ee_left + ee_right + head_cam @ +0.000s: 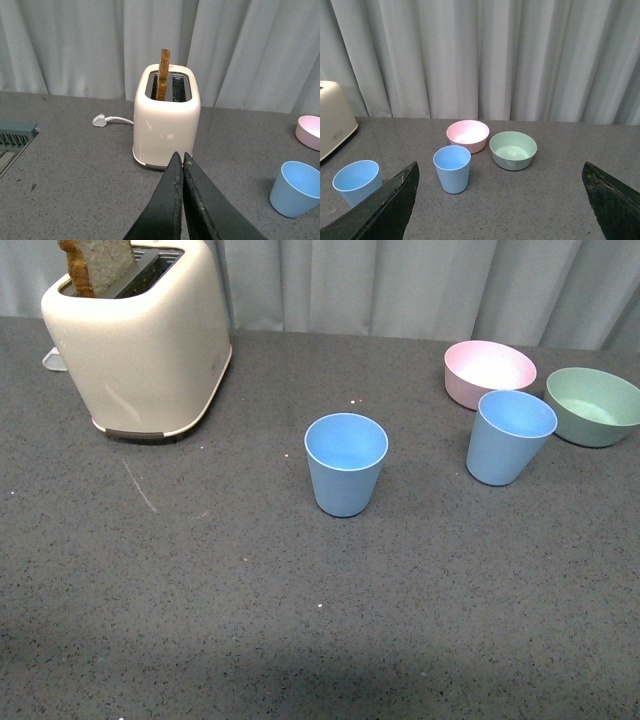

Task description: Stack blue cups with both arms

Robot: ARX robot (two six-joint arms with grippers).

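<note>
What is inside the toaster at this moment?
One slice of toast stands in one slot of the toaster, its top sticking out. Its lower part is hidden in the slot. The other slot shows no bread; its depth is dark.

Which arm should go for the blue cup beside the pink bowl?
Right, most likely. The right hand is open and faces that blue cup, which stands on the robot's right. The left hand is shut and points at the toaster.
</note>
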